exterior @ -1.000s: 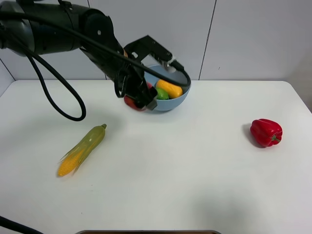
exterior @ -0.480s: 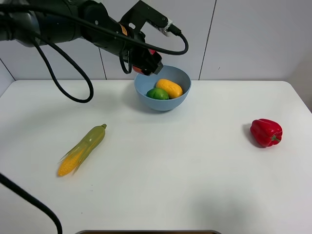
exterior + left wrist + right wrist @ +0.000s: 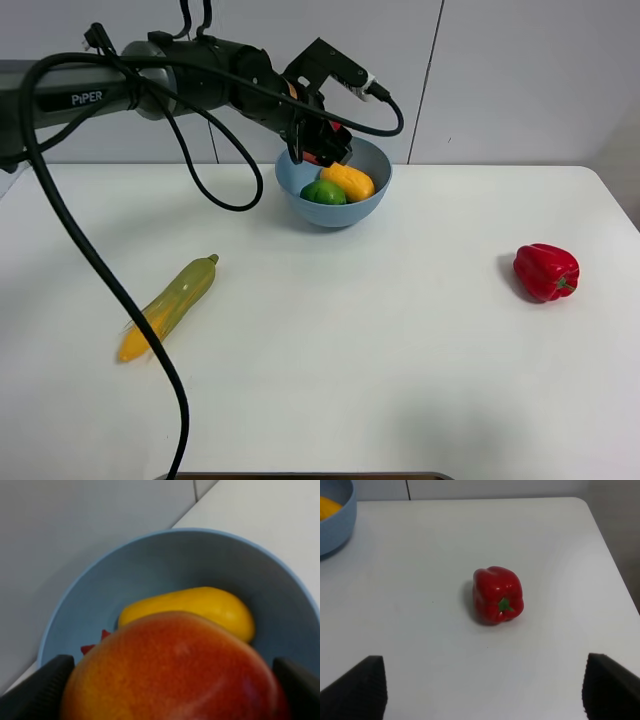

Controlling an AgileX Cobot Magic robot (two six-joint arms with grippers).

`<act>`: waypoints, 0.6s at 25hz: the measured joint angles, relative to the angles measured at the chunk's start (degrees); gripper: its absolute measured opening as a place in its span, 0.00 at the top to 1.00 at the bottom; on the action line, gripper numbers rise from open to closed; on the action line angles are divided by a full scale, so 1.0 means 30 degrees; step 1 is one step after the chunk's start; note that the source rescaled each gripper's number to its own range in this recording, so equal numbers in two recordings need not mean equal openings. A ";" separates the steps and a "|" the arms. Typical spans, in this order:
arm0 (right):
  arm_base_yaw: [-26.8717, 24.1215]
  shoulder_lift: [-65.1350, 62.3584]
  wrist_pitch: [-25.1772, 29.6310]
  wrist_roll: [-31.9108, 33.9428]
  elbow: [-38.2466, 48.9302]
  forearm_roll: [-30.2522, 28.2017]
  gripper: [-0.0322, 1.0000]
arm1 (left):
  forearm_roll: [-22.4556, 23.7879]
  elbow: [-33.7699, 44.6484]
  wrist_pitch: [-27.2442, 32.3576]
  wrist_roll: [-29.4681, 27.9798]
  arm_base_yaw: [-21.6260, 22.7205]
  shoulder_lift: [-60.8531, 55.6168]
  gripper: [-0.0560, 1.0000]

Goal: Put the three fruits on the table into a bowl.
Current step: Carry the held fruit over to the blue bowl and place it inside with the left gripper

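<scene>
- Exterior high view: a white table is sitting against a pale panelled wall.
- A corn cob is lying toward 8 o'clock, a red pepper toward 3 o'clock, both well apart from the blue bowl at 12 o'clock.
- The lime and mango are resting inside the bowl.
- The left gripper is hovering over the bowl's rim, clamped around the red pomegranate; its arm is hiding most of the pomegranate here.
- The left wrist view is showing the pomegranate filling the space between the fingers, above the mango.
- The right gripper's fingers are standing apart, gripping nothing, with only the right wrist view showing them.
</scene>
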 joint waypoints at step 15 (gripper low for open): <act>0.0000 0.0000 0.0000 0.0000 0.0000 0.0000 0.41 | 0.1007 -0.0907 -0.2027 0.0000 0.0403 0.3192 0.95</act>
